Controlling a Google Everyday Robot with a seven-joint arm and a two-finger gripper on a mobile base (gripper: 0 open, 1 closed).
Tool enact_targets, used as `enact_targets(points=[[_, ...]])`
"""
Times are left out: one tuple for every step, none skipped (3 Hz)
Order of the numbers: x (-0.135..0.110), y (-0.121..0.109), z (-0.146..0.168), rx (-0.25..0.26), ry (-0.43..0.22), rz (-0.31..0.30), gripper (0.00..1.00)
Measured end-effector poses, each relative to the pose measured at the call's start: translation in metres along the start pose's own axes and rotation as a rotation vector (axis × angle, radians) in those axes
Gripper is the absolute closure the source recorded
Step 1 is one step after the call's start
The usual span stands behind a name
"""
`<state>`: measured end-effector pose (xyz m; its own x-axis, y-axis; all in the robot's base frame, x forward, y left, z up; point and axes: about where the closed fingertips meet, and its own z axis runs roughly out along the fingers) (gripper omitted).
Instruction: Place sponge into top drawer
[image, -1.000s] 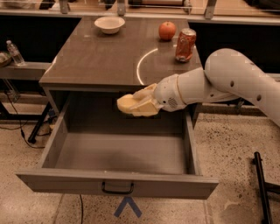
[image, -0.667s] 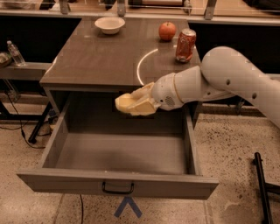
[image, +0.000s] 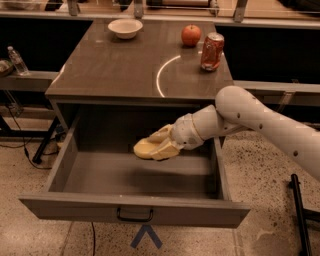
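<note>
The gripper (image: 155, 146) hung over the middle of the open drawer (image: 95, 176), its fingers (image: 161, 134) pinching the sponge (image: 142, 149), so the best move was to dip a bit lower, then let go softly.

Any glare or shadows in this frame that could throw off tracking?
Camera view: a bright curved reflection arcs across the brown tabletop; a soft shadow lies on the floor of the wide grey top drawer under the gripper, which holds the pale yellow sponge above it.
</note>
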<state>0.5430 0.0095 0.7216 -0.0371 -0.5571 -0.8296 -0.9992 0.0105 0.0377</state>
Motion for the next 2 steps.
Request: enact_targets(points=[[0.032,0.005,0.014,-0.015,-0.008,-0.051,1.00],[0.055,0.009,0.023,0.016,-0.002,-0.098,1.00]])
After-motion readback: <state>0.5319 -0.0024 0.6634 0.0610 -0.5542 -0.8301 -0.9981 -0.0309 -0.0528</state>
